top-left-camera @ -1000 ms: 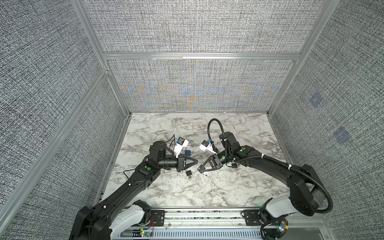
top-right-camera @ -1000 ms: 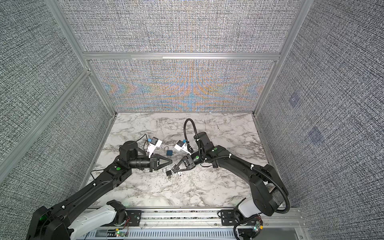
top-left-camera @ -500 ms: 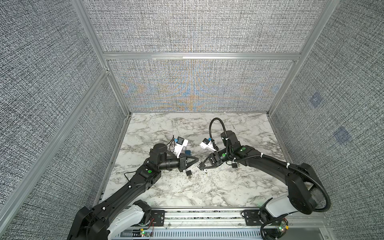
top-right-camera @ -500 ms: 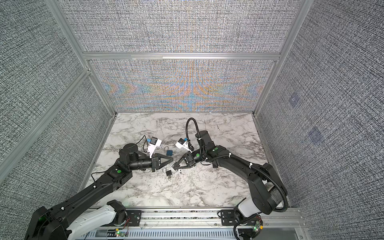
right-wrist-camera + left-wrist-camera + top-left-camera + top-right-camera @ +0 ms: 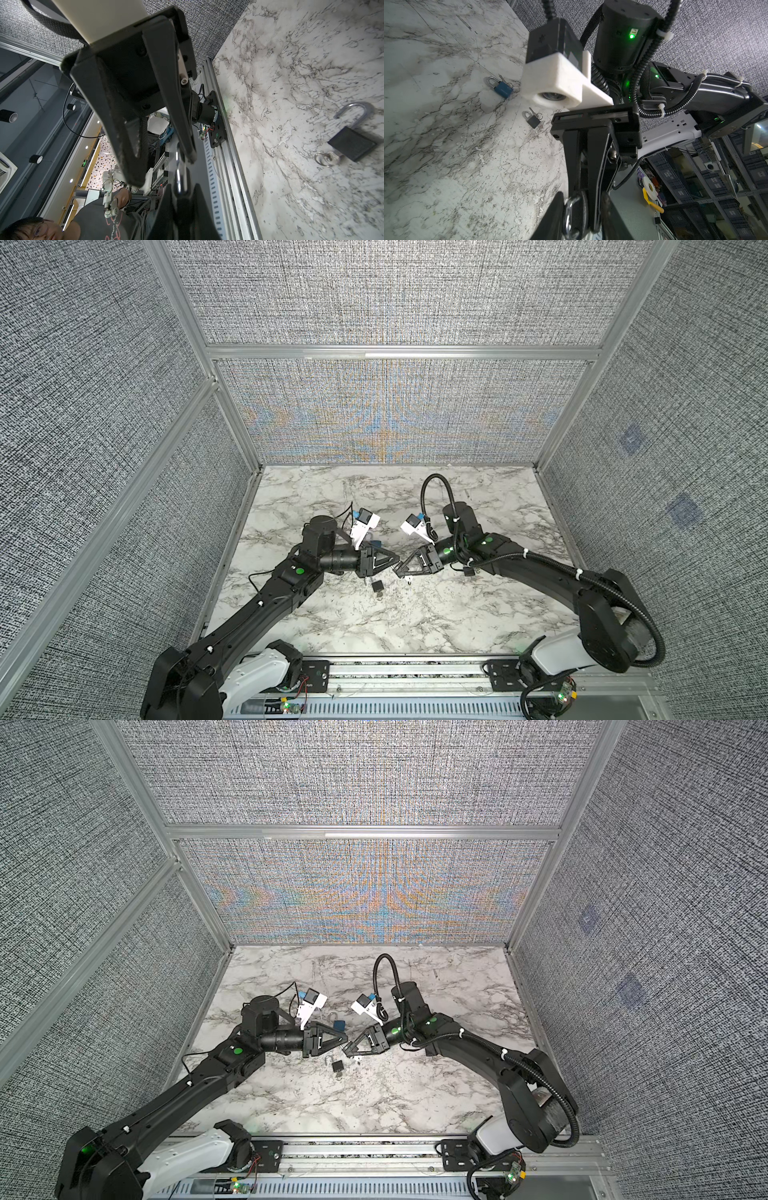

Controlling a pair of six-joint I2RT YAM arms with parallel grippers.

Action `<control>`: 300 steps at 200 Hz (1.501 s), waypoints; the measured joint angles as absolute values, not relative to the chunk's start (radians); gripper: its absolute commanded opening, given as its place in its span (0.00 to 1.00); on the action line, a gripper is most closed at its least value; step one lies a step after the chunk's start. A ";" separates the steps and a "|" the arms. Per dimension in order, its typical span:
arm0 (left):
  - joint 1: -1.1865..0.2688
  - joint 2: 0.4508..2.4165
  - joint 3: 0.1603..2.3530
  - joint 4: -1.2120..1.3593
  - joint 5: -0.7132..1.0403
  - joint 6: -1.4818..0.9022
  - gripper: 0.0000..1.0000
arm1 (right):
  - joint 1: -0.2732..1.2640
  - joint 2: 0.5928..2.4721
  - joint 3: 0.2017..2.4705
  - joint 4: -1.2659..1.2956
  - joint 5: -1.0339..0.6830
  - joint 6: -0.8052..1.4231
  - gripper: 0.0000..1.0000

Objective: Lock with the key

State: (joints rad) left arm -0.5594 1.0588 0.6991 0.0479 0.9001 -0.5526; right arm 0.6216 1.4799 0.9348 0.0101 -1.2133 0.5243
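Both top views, left gripper [image 5: 397, 567] nose-to-nose with right gripper [image 5: 395, 573] centre frame, left jaws apart, right jaws clamped on shiny metal piece [image 5: 180, 168].

The marble-pattern table [image 5: 415, 626] carries three padlocks. An open black padlock [image 5: 337, 1065] lies near the centre, shackle swung out, with a key [image 5: 333, 159] at its base. A blue padlock [image 5: 339, 1026] lies just beyond it, toward the back edge. A closed black padlock [image 5: 534, 121] with keys [image 5: 538, 115] lies right of centre.
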 measured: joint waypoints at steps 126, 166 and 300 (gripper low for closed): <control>-0.554 1.085 0.682 0.058 0.930 -0.580 0.00 | 0.622 1.483 0.943 0.002 -1.218 0.490 0.19; -0.556 1.098 0.666 0.097 0.914 -0.593 0.00 | 0.590 1.482 0.892 0.091 -1.176 0.561 0.34; -0.539 1.189 0.701 0.189 0.895 -0.708 0.00 | 0.538 1.438 0.736 0.380 -1.150 0.739 0.34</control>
